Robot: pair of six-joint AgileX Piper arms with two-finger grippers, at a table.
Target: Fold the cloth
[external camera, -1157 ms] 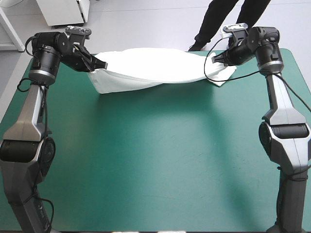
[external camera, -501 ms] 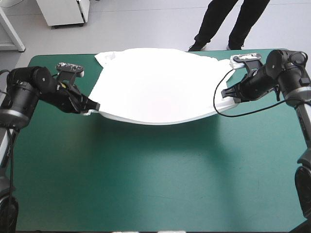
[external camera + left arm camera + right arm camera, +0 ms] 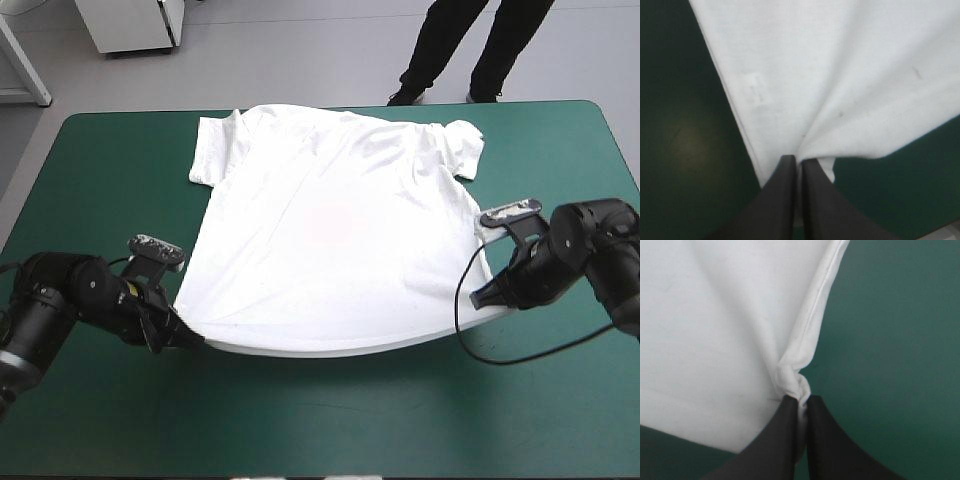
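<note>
High view, near side first: bare teal-green tabletop (image 3: pixel 320 430). Next, left hand (image 3: pixel 190 340), down low, pinching the near left corner of the T-shirt (image 3: pixel 330 230). Across from it, right hand (image 3: pixel 478 298), also low, pinching the near right corner. Between the two hands, hem (image 3: pixel 330 350) pulled tight, bowed toward the near edge and held a little up, with a dark shadow (image 3: pixel 300 362) under it. Farther on, spread wide and flat on the tabletop, white and mostly smooth. Farthest away, left sleeve (image 3: pixel 212 150) and right sleeve (image 3: pixel 462 148), both lying flat close to the far edge.

Left wrist view: black fingers (image 3: pixel 782 200) pressed almost together, white cloth squeezed between the tips. Soft folds fanning out ahead from the pinch. Teal-green showing on both sides of the cloth.

Right wrist view: same kind of pinch, fingers nearly touching, a small bunched knot of cloth right at the tips. Thick edge of the T-shirt running away ahead, white cloth on one side, teal-green on the other.
</note>
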